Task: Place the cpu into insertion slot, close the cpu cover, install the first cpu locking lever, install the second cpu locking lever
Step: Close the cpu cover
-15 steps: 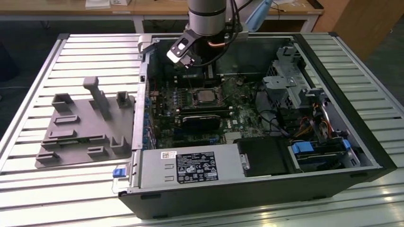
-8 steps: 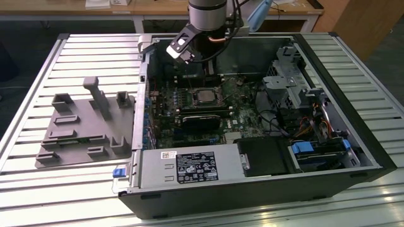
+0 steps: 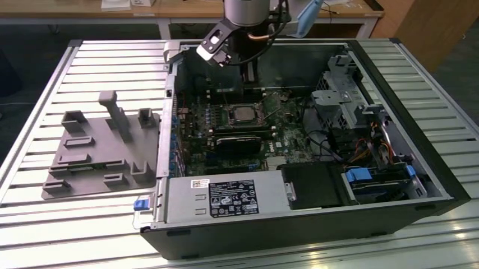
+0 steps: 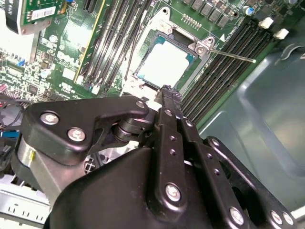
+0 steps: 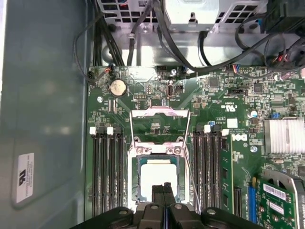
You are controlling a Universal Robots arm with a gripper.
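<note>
Silver metal tops the chip (image 5: 159,172), lying flat in its socket (image 5: 137,177). It looks light, stiff and delicate underneath, best held by its edges. The claw (image 5: 163,186) hangs close above, pinched together and empty.

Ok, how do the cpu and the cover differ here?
The cpu is a solid silver square; the cover is an open frame with a window. The cpu lies flat in the slot; the cover is swung back, off it. Both are silvery metal and roughly square.
</note>
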